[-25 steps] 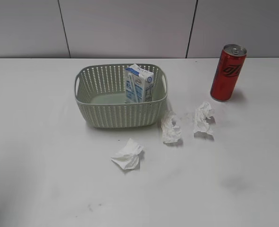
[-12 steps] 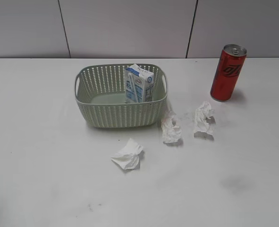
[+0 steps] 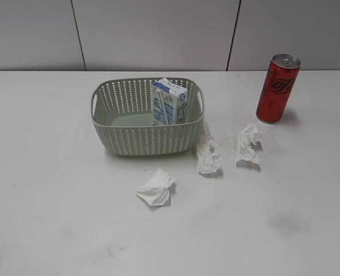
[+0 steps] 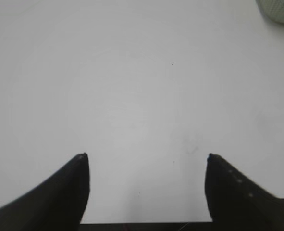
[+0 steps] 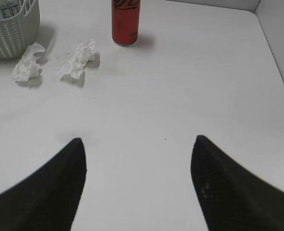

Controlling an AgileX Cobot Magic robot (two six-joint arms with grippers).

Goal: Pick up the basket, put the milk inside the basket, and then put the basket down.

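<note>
The sage-green basket [image 3: 146, 141] rests on the white table, left of centre in the exterior view. The white-and-blue milk carton [image 3: 170, 102] stands upright inside it, toward its right side. A corner of the basket shows at the top right of the left wrist view [image 4: 278, 10] and at the top left of the right wrist view [image 5: 9, 26]. My left gripper [image 4: 146, 156] is open and empty over bare table, well away from the basket. My right gripper [image 5: 139, 139] is open and empty over bare table. Neither gripper shows in the exterior view.
A red soda can [image 3: 278, 88] stands at the back right; it also shows in the right wrist view [image 5: 126, 21]. Three crumpled white tissues lie in front of and right of the basket [image 3: 156, 188], [image 3: 207, 155], [image 3: 247, 144]. A grey wall runs behind the table.
A faint shadow at the lower left of the exterior view has faded. The basket, milk, can and tissues have not moved.
</note>
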